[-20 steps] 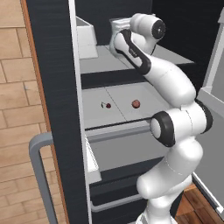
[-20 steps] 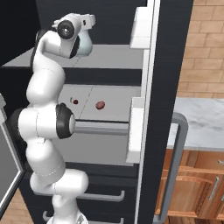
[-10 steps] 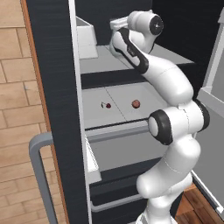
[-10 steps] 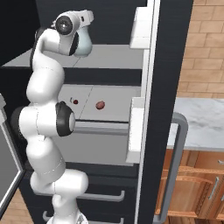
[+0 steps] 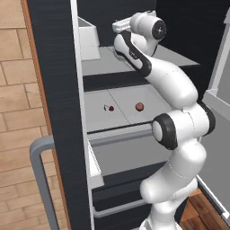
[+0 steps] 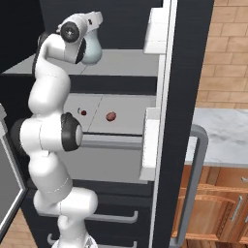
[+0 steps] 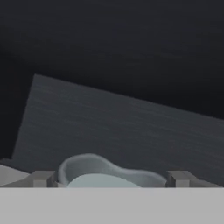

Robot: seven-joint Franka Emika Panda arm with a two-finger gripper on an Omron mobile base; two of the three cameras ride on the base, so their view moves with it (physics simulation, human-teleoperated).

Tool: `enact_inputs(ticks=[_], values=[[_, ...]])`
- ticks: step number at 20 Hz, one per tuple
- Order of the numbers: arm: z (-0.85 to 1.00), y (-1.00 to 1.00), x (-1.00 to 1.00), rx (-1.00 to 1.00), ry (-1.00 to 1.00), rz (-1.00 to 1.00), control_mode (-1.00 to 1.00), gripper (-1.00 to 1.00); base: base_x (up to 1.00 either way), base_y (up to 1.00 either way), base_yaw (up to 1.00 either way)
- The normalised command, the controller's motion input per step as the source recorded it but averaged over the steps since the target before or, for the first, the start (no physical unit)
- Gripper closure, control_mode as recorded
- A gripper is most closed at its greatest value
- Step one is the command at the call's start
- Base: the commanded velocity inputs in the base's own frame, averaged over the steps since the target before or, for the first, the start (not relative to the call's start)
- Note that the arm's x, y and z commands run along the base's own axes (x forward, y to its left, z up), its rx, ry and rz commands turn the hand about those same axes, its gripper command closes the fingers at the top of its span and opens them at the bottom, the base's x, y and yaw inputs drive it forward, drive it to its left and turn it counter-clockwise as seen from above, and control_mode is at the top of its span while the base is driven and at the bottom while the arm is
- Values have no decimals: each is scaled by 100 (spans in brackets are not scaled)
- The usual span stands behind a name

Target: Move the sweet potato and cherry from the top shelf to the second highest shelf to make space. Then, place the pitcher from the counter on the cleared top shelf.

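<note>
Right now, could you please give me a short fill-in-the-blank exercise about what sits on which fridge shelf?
1. The pitcher stands on the ____ shelf.
2. The cherry and the sweet potato lie on the ____ highest shelf.
3. The tiny fruit with a thin stem is the ____.
4. In the hand view, the fingers stand on either side of the ____.

Missing words: top; second; cherry; pitcher

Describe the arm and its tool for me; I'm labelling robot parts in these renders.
The arm is made of glossy white rounded segments with dark grey to black round joint caps and dark bands between links. No cables show. The tool has two small squarish grey-brown fingertips in the hand view.
</note>
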Motion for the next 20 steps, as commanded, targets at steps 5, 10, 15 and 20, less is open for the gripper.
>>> enact_inputs(ticks=[5,10,15,20], values=[[24,0,-48,0,5,0,-100,-100,0,0,0],[15,0,-60,-2,14,0,-100,-100,0,0,0],[-1,0,-96,-9,19,0,-100,-100,0,0,0],[-48,0,-88,-17,11,-8,-100,-100,0,0,0]])
